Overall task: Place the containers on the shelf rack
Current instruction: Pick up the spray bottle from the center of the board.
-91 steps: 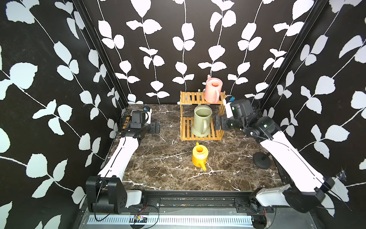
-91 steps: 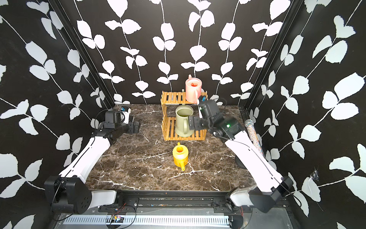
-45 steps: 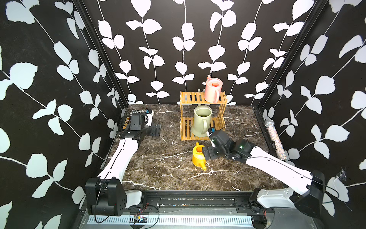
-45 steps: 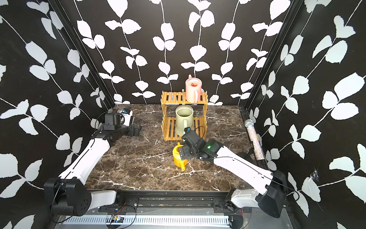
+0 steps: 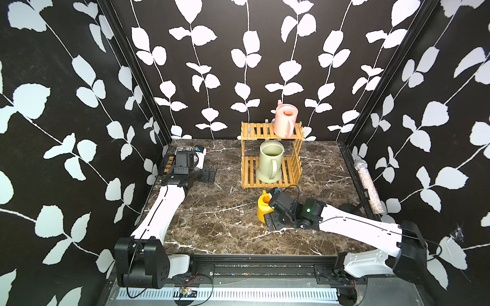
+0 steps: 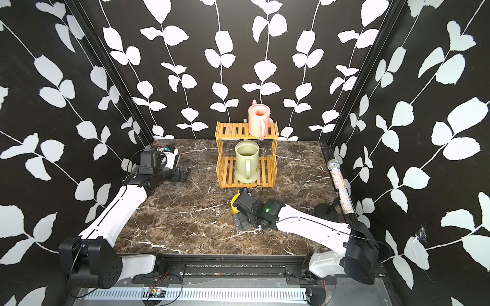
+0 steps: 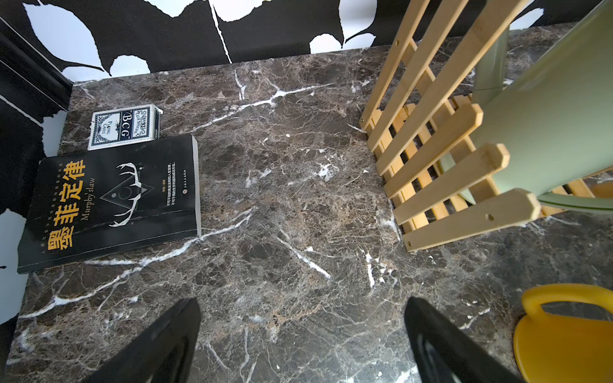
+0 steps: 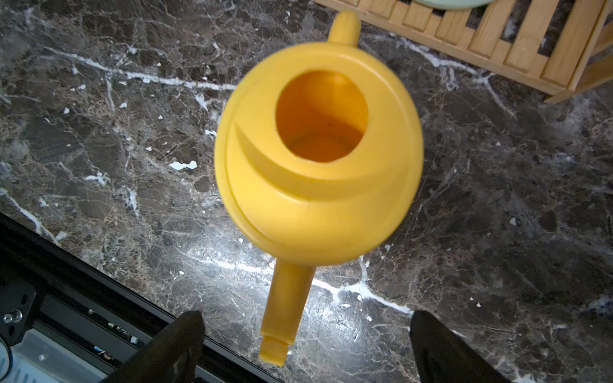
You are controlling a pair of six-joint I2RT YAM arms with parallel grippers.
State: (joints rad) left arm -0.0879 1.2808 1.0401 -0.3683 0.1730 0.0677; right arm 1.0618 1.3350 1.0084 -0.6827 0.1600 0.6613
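Dark marble table (image 5: pixel 220 217) inside black leaf-patterned walls. The right arm reaches low from the front right corner, forearm nearly level. The right gripper (image 5: pixel 273 222) hovers by the yellow can (image 5: pixel 263 208) on the table, just in front of the rack (image 5: pixel 270 131). Its jaws are spread wide and hold nothing. The left arm stretches along the left edge, and the left gripper (image 5: pixel 209 173) is well above bare marble, also wide open and empty. The pink can (image 5: pixel 285 123) stands on the top tier, the green can (image 5: pixel 269 164) on the bottom one.

In both top views the right wrist hides the yellow can's spout. The right wrist view shows it between the two fingers (image 8: pixel 179 341), clear of both, with the can upright and its handle toward the rack. Only the left wrist view shows the whole book (image 7: pixel 112 202) and card box (image 7: pixel 124 126) by the left wall. The microphone (image 5: pixel 367 185) shows only from above.

A second ago the right gripper was up at the rack beside the green can. It has since dropped to the yellow can, which has not visibly moved. The left arm has barely shifted.
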